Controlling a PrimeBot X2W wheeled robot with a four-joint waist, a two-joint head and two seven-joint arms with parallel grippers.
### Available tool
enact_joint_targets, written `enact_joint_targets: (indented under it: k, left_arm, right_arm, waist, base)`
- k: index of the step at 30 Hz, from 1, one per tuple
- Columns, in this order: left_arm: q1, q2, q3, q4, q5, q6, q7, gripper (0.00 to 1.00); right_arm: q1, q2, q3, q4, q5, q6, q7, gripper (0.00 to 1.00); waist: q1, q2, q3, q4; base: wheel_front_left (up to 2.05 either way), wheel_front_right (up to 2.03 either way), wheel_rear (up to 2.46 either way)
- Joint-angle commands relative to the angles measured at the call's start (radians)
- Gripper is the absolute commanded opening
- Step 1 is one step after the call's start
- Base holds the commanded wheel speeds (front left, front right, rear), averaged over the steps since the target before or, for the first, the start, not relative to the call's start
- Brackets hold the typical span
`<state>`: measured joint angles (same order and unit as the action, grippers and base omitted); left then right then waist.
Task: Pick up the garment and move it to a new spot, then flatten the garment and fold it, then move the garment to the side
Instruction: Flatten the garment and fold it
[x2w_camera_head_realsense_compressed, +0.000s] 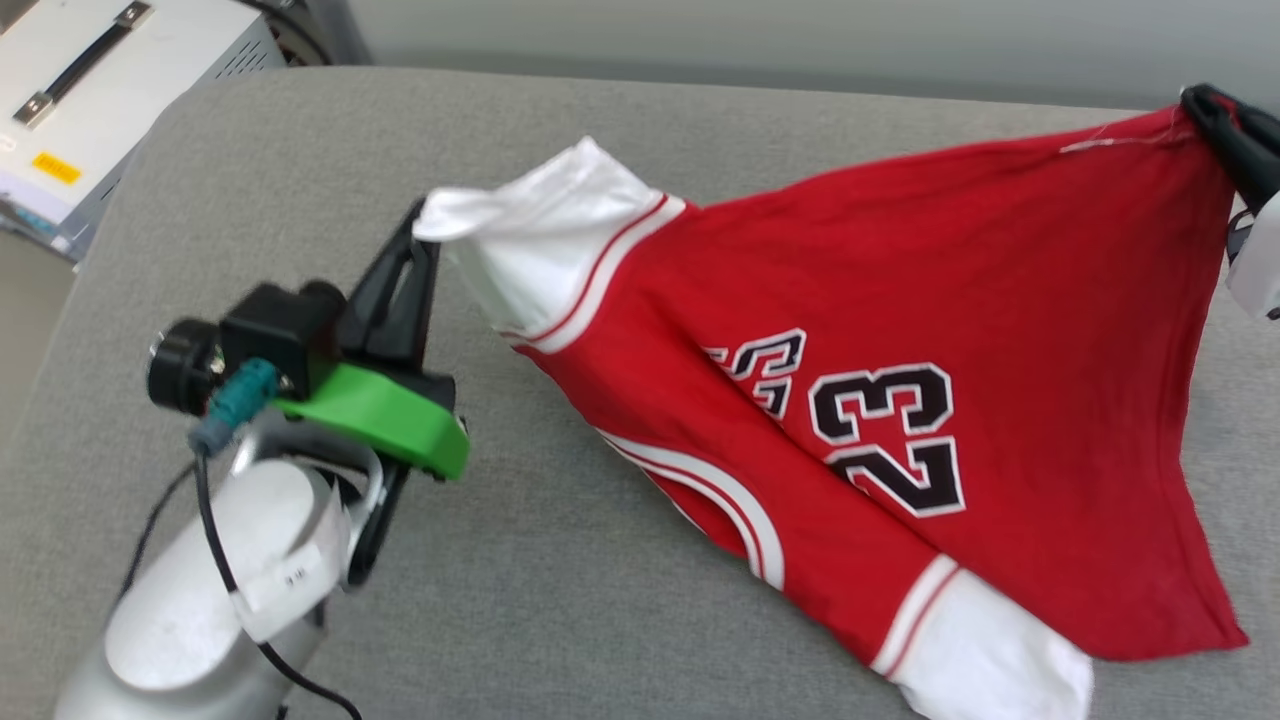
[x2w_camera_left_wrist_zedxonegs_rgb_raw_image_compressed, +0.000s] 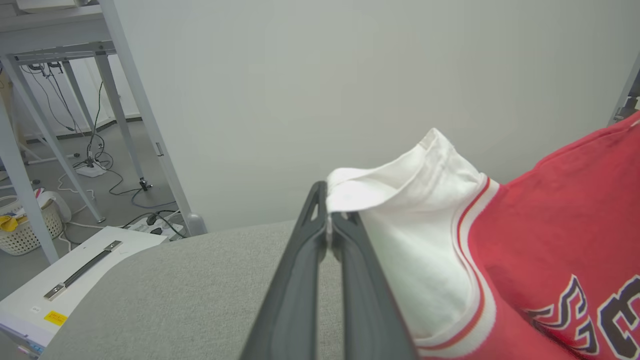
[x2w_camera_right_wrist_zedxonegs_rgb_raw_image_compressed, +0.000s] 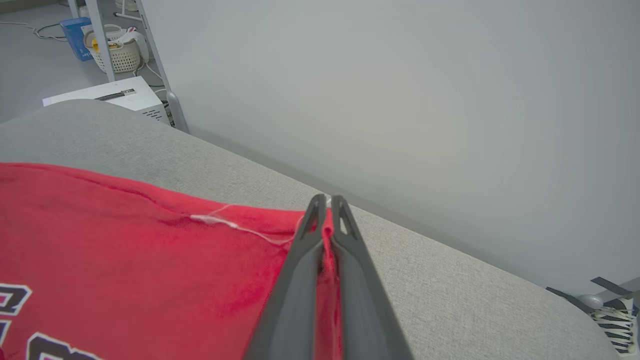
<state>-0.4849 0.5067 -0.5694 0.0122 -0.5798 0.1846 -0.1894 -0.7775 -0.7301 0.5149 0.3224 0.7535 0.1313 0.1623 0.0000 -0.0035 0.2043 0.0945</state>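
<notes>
On a grey padded surface (x2w_camera_head_realsense_compressed: 600, 620), a red jersey-style shirt (x2w_camera_head_realsense_compressed: 900, 330) with white sleeves hangs stretched between a robot's two grippers. Its far edge is lifted, and its near edge trails on the padding toward 5 o'clock. The left gripper (x2w_camera_head_realsense_compressed: 424, 222), at 9 o'clock of the shirt, has its fingers pressed together on the cuff of a white sleeve (x2w_camera_head_realsense_compressed: 540, 240). The right gripper (x2w_camera_head_realsense_compressed: 1200, 105), at 2 o'clock, pinches a corner of the red hem, where a loose white thread (x2w_camera_right_wrist_zedxonegs_rgb_raw_image_compressed: 235, 226) runs along the cloth. Both holds look slight, taking only the very edge of the fabric. A pull that spreads the arms too far, or a quick swing toward the new spot, could tug the sleeve or the hem free and drop one end. A fold runs across the chest, hiding part of the dark lettering beside the "23", and the second sleeve (x2w_camera_head_realsense_compressed: 990, 665) lies bunched at 5 o'clock. Set down this way, the shirt would likely land creased rather than flat. The trailing edge could also drag on the padding and twist the cloth.
</notes>
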Motion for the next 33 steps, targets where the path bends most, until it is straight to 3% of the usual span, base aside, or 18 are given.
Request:
enact_joint_targets:
  k: [1, 9, 16, 25, 27, 33]
  left_arm:
    - [-0.041, 0.012, 0.012, -0.011, 0.015, 0.001, 0.009, 0.00]
    - [-0.225, 0.037, 0.034, -0.030, 0.029, -0.035, 0.076, 0.00]
    - [-0.459, 0.023, 0.035, 0.019, 0.057, -0.090, 0.128, 0.00]
    - [-0.887, -0.033, 0.022, 0.172, 0.134, -0.169, 0.184, 0.00]
    - [-1.072, -0.059, 0.022, 0.267, 0.168, -0.198, 0.183, 0.00]
    - [-1.307, -0.106, 0.014, 0.408, 0.207, -0.235, 0.165, 0.00]
  right_arm:
    - [0.018, 0.000, -0.016, -0.017, -0.013, -0.001, -0.009, 0.00]
    - [0.026, 0.018, -0.117, -0.122, -0.063, -0.001, 0.011, 0.00]
    - [-0.062, 0.037, -0.177, -0.175, -0.114, -0.001, 0.062, 0.00]
    - [-0.400, 0.063, -0.231, -0.106, -0.221, -0.001, 0.107, 0.00]
    - [-0.574, 0.091, -0.227, -0.028, -0.261, -0.001, 0.093, 0.00]
    - [-0.818, 0.133, -0.209, 0.110, -0.294, -0.001, 0.055, 0.00]
  waist:
    - [0.0000, 0.0035, -0.042, -0.044]
    - [0.0000, 0.0035, -0.029, -0.083]
    - [0.0000, 0.0035, 0.066, -0.106]
    - [0.0000, 0.0035, 0.249, -0.119]
    - [0.0000, 0.0035, 0.306, -0.129]
    - [0.0000, 0.0035, 0.371, -0.138]
  base:
    - [0.00, 0.00, 0.00]
    - [0.00, 0.00, 0.00]
    - [0.00, 0.00, 0.00]
    - [0.00, 0.00, 0.00]
    - [0.00, 0.00, 0.00]
    - [0.00, 0.00, 0.00]
